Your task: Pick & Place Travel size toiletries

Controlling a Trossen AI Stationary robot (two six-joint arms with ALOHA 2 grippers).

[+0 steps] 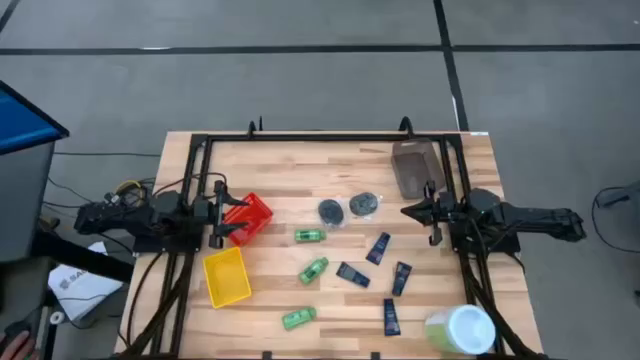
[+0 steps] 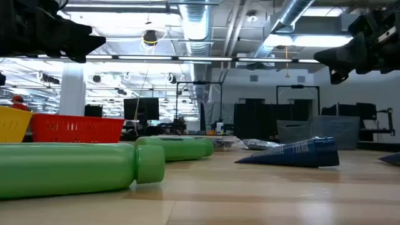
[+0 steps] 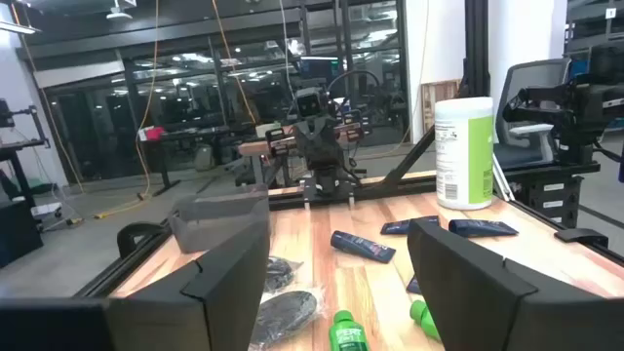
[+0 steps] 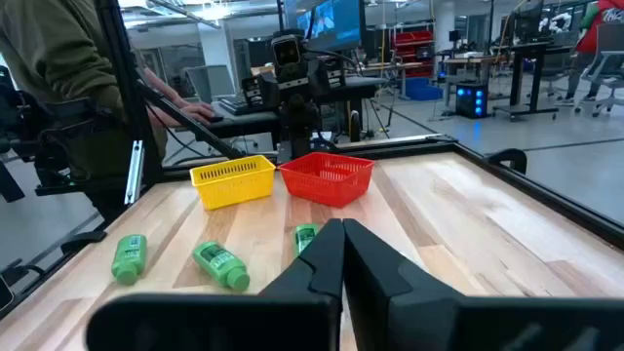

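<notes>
The left gripper (image 1: 222, 213) hangs by the red bin (image 1: 250, 215), fingers spread and empty, with the yellow bin (image 1: 227, 277) nearer the front. Mid-bench (image 1: 290, 160) lie three green bottles (image 1: 313, 270), two grey discs (image 1: 331, 211) and four blue tubes (image 1: 378, 248). The right gripper (image 1: 412, 211) hovers beside the tubes, fingers closed on nothing.
</notes>
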